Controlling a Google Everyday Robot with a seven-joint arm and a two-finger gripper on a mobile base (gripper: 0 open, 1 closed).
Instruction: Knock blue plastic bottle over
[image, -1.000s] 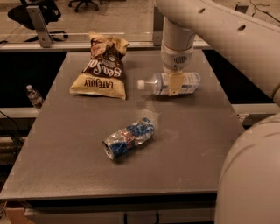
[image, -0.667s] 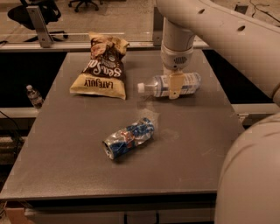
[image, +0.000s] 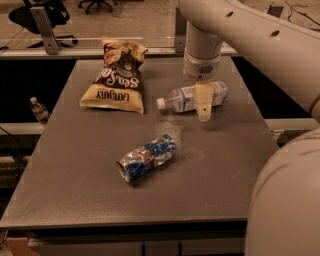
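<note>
The blue plastic bottle (image: 186, 98) lies on its side on the grey table (image: 100, 190), at the back right, its white cap pointing left. My gripper (image: 203, 112) hangs straight down from the white arm over the bottle's right half, its tan fingers (image: 203, 100) in front of the bottle's body. Only one tan finger shape shows, and part of the bottle is hidden behind it.
A brown and tan chip bag (image: 116, 76) lies at the back left of the table. A crushed blue-and-silver can (image: 146, 157) lies on its side near the middle. A tiny bottle with a white cap (image: 39, 109) stands off the table's left edge. My white arm fills the right side.
</note>
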